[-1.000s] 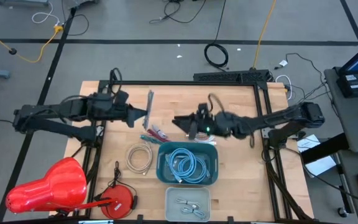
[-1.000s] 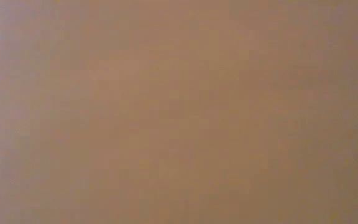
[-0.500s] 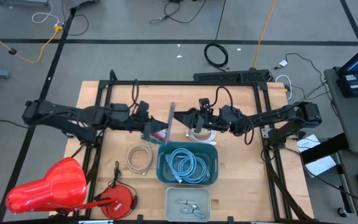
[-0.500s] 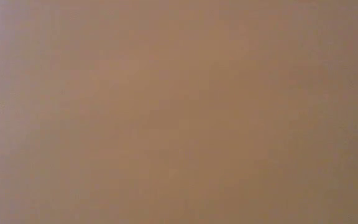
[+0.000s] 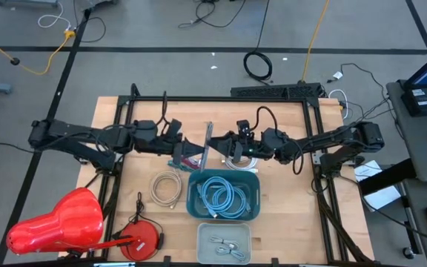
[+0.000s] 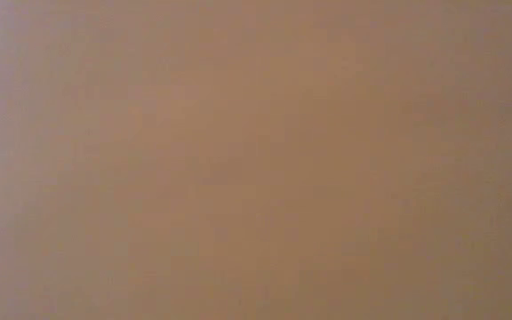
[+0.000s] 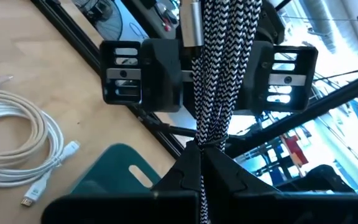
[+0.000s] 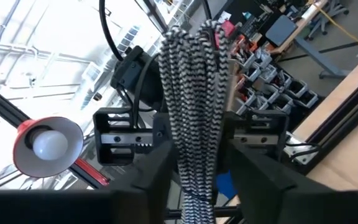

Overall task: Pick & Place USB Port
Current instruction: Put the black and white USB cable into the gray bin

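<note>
A folded bundle of black-and-white braided USB cable with a silver plug is held in the air over the middle of the table, above the far rim of a teal bin. My left gripper reaches in from the table's left and is shut on the bundle. My right gripper reaches in from the right, facing the left one, and its two fingers lie against opposite sides of the same bundle. The low view shows only a flat tan blur. My left gripper pinches the gathered strands of the bundle between its two fingers, coming in about level from the table's left and lying across the strands. The bundle stands up past the fingers, clear of the table. My right gripper has the bundle's strands between its two fingers, one on each side, and comes in from the table's right, tipped slightly upward. The fingers lie across the strands. The bundle is clear of the table.
The teal bin holds coiled light-blue cables. A white cable coil lies left of it, and another lies beneath my right gripper. A grey tray sits at the near edge, with a red lamp at the near left. Black frame rails border the table.
My left gripper has carried the cable bundle toward the table's right, to the middle, and levelled out. My right gripper has tipped upward and now has its fingers around the bundle. The bundle has stayed clear of the table.
</note>
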